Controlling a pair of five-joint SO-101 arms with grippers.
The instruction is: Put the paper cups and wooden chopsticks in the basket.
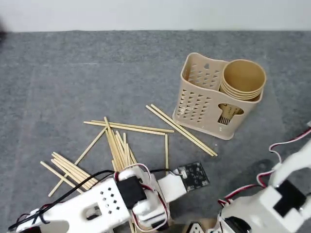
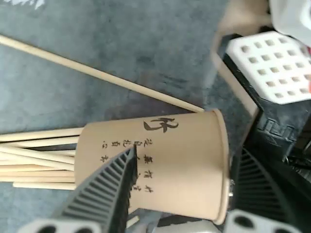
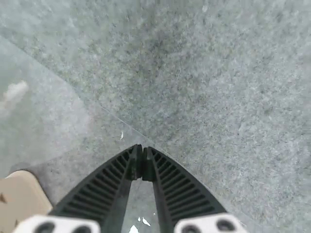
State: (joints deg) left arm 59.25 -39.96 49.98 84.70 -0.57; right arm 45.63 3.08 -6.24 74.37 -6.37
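Observation:
A tan paper cup (image 2: pixel 170 160) with dark print lies on its side on several wooden chopsticks (image 2: pixel 39 160). My left gripper (image 2: pixel 187 160) is open: one finger rests over the cup's side and the other stands just past its rim. In the high view the left arm (image 1: pixel 121 199) is at the near edge, over the chopstick pile (image 1: pixel 116 145). The beige basket (image 1: pixel 204 104) at the right holds a stack of paper cups (image 1: pixel 243 77). My right gripper (image 3: pixel 142 162) is shut with nothing in it, above bare mat.
A pair of chopsticks (image 1: pixel 182 130) lies just left of the basket, and another bundle (image 1: pixel 70 172) sits at the near left. The right arm (image 1: pixel 277 204) fills the near right corner. A tan piece (image 3: pixel 19 199) lies beside the right gripper.

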